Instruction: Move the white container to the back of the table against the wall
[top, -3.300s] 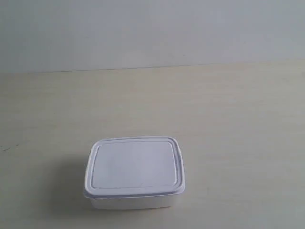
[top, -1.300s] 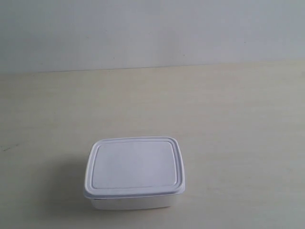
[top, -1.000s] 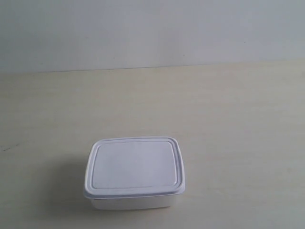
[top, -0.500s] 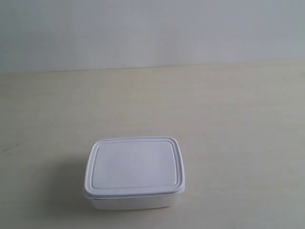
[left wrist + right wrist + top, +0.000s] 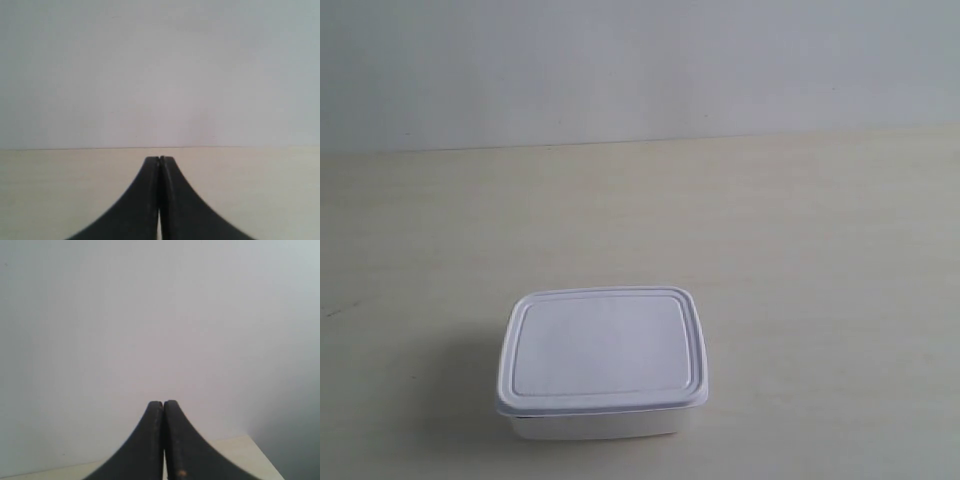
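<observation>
The white container (image 5: 603, 360), lid on, sits on the table (image 5: 800, 250) near the front of the exterior view, left of centre, well away from the wall (image 5: 640, 70). No arm shows in that view. In the left wrist view my left gripper (image 5: 159, 159) is shut with nothing between its black fingers, facing the wall (image 5: 160, 75) over the table (image 5: 60, 190). My right gripper (image 5: 163, 403) in the right wrist view is likewise shut on nothing, facing the wall (image 5: 150, 315). Neither wrist view shows the container.
A corner of the table (image 5: 250, 452) shows in the right wrist view, with the table's edge close by. A faint dark speck (image 5: 332, 312) marks the tabletop at the exterior view's left.
</observation>
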You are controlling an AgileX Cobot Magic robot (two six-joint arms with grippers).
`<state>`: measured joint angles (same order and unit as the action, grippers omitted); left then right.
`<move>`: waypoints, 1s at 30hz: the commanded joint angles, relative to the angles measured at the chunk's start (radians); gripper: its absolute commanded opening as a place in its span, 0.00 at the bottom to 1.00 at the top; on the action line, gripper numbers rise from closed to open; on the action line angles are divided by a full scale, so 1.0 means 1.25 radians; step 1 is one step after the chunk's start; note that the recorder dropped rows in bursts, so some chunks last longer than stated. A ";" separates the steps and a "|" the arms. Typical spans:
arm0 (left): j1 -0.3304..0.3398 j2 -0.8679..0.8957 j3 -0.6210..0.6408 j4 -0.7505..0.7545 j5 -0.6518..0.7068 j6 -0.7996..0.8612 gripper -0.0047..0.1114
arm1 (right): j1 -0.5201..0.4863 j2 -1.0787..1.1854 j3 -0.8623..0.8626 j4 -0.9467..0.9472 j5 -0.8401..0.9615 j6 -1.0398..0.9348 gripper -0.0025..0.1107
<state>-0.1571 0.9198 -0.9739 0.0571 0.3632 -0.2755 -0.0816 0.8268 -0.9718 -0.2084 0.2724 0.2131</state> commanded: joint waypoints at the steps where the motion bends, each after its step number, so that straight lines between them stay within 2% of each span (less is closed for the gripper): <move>1: -0.027 0.014 0.003 -0.001 -0.051 -0.004 0.04 | 0.001 0.000 -0.005 0.019 -0.029 0.024 0.02; 4: -0.042 0.025 0.003 0.000 -0.009 0.009 0.04 | 0.020 -0.008 -0.005 0.122 -0.013 0.128 0.02; 6: -0.052 0.033 0.004 0.002 0.045 0.012 0.04 | 0.054 -0.006 -0.005 0.188 0.023 0.136 0.02; 10: -0.089 0.037 0.004 0.004 0.167 0.052 0.04 | 0.141 0.029 -0.005 0.303 0.150 -0.079 0.02; 16: -0.189 0.047 0.019 0.001 0.287 0.072 0.04 | 0.234 0.121 0.000 0.556 0.399 -0.378 0.02; 20: -0.245 0.080 0.070 -0.055 0.311 0.072 0.04 | 0.274 0.188 0.005 0.655 0.506 -0.518 0.02; 26: -0.305 0.133 0.140 -0.150 0.311 0.075 0.04 | 0.325 0.273 0.005 0.700 0.583 -0.547 0.02; 30: -0.351 0.153 0.200 -0.259 0.231 0.101 0.04 | 0.408 0.341 0.005 0.700 0.598 -0.565 0.02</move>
<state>-0.5743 1.1013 -0.7540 -0.2011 0.7144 -0.1683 0.3859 1.2188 -0.9699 0.6561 1.0159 -0.4625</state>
